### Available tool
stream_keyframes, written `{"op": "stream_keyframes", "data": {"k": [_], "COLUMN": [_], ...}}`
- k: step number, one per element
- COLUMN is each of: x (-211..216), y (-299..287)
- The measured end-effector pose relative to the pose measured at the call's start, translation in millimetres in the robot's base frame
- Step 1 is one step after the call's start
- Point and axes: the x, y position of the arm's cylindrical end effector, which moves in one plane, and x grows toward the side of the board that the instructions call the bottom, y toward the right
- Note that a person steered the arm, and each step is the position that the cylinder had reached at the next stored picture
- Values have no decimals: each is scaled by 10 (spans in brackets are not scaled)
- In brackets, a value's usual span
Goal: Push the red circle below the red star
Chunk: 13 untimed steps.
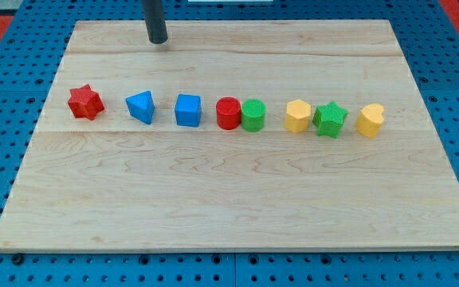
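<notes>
Your red circle (228, 113) stands in the middle of the row on the worktop (213, 207), and it touches the green circle (253, 115) on its right side in the view. The red star (85, 103) is at the far left end of the same row, well apart from it.

There is no hand on this arm, only a rod that holds nothing. My tip (158, 40) rests near the view's top, above the gap between the blue triangle (141, 107) and the blue square (188, 110), and it touches no block.

The main risk, I think, is a push straight to the left. The blue square is just beside the red circle on that side, then the blue triangle, so both would be carried along and the star could be hit. A push that is not centred can also let the round block roll off the tip, or drag the green circle.

First bring the circle down toward the view's bottom, then go left.

The yellow hexagon (297, 115), the green star (330, 119) and the yellow heart (370, 119) stay on the right, out of the way.
</notes>
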Motion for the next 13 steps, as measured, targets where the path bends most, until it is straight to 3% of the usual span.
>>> {"op": "stream_keyframes", "data": {"k": [7,9,11,12,13], "x": [145,719,740,740,789], "y": [-238,-660,-1042,-819,184]}}
